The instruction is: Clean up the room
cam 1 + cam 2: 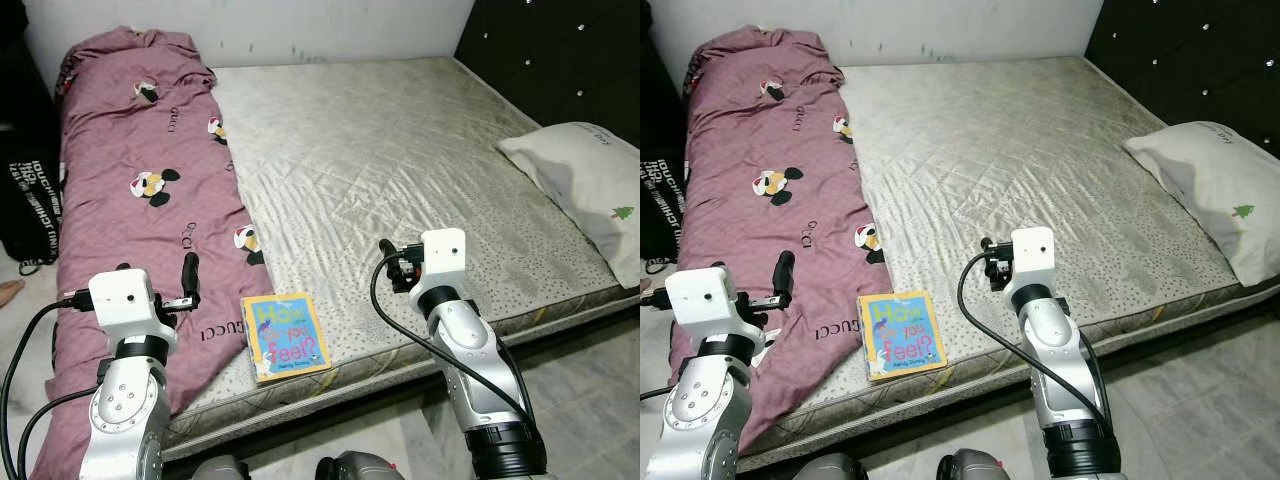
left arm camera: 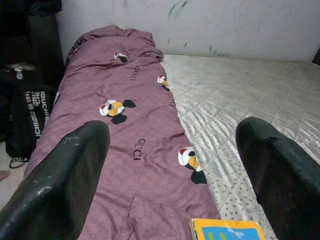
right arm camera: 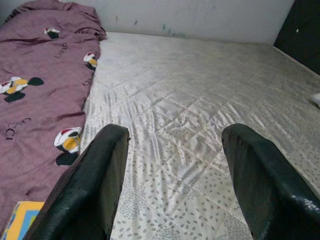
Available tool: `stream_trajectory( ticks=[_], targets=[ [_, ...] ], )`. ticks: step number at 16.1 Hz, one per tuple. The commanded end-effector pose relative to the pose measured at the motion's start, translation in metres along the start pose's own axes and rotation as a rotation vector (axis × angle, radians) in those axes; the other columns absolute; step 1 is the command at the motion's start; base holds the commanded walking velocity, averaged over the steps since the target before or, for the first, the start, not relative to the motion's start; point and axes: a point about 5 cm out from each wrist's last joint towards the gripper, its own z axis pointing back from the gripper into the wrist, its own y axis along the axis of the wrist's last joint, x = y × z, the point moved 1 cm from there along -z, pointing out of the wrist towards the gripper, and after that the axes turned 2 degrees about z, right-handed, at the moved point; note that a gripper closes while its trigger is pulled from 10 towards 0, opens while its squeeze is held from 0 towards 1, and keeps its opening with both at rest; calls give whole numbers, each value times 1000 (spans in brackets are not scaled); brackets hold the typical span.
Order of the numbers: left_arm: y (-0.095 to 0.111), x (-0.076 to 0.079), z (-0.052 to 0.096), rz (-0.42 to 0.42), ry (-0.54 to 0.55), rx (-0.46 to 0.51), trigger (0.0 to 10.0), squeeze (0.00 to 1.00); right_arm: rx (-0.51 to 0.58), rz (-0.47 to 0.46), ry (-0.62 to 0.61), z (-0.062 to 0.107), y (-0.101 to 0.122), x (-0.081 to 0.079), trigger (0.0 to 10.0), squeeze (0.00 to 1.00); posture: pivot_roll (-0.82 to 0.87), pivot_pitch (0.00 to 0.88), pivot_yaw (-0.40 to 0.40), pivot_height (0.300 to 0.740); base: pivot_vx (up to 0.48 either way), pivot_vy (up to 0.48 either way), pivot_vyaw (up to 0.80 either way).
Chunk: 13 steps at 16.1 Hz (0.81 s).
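While facing the bed (image 1: 400,150), both grippers are hovering with fingers spread, holding nothing.
Picture book (image 1: 285,335) is lying near the mattress edge beside the maroon duvet (image 1: 140,200), between left gripper (image 1: 188,285) and right gripper (image 1: 395,265), likely the next pickup.

Book (image 1: 286,336): thin, yellow border, blue cover reading "How do you feel?", lying flat, face up, at the near edge of the mattress (image 1: 400,160), touching the blanket's right edge. Blanket (image 1: 140,200): mauve, cartoon-mouse and "GUCCI" print, rumpled, running far to near down the left side of the bed. Pillow (image 1: 590,185): white, small green tree print, at the right edge.
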Motion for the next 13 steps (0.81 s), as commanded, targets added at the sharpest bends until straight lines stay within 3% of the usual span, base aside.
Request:
stream_trajectory(
  ticks=[1,7,13],
  targets=[
    [-2,2,1,5,-12,-12,10000,0,29,-4,-8,1,7,3,10000,0,-26,40,-74,702,0,0,0],
    [-2,2,0,6,7,-15,10000,0,23,-4,1,0,6,2,10000,0,-26,40,-77,632,0,0,0],
    [0,-2,-4,19,63,-8,10000,0,8,9,10,-1,4,2,10000,0,-28,33,-86,627,0,0,0]
  ],
)
